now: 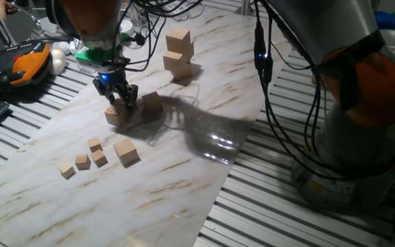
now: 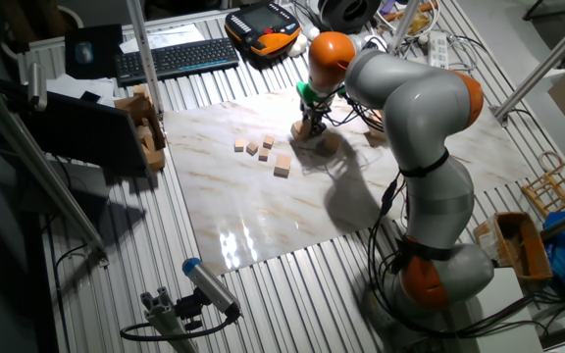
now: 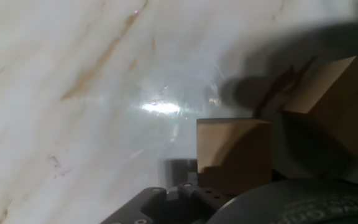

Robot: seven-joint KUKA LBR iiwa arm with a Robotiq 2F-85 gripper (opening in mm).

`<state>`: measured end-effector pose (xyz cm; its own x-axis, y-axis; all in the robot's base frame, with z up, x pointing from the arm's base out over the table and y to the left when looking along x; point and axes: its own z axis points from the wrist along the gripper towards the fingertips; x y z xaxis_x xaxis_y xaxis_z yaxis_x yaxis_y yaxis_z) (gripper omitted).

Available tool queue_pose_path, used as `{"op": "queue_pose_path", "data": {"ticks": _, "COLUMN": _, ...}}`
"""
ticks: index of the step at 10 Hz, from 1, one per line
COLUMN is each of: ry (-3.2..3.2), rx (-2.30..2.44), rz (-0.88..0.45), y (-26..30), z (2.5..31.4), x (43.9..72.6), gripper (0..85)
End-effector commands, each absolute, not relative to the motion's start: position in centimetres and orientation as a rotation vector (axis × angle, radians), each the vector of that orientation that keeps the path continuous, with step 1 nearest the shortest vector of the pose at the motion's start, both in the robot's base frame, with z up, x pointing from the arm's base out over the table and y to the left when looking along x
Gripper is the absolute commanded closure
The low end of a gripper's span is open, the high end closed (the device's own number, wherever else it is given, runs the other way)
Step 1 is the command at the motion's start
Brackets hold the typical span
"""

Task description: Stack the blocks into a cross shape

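Hand view shows one block (image 3: pixel 234 154) at the lower centre of the frame, right against the end effector's body, with a second block (image 3: pixel 337 106) tilted at the right edge. From one fixed view, the end effector (image 1: pixel 121 98) sits low over the first block (image 1: pixel 116 114) in the upper left of the frame — its fingers reach down to the block's top, but whether they clamp it I cannot tell. The second block (image 1: pixel 151 103) lies just beside. A stack of at least three blocks stands further up the marble table (image 1: pixel 184 171); another block (image 1: pixel 126 151) and four tiny cubes (image 1: pixel 82 161) lie lower left.
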<state>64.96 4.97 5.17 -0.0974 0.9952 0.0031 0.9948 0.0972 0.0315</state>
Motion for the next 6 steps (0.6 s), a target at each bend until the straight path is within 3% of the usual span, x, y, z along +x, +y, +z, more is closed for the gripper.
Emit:
{"op": "queue_pose_path", "data": {"ticks": 1, "ry": 2.314, "rx": 2.100, "rz": 0.037, "y": 5.1, "z": 5.4, "x": 65.0, "gripper": 85.0}}
{"op": "queue_pose_path", "data": {"ticks": 6, "ry": 2.342, "rx": 2.076, "rz": 0.016, "y": 5.7, "z": 8.1, "x": 64.5, "gripper": 85.0}}
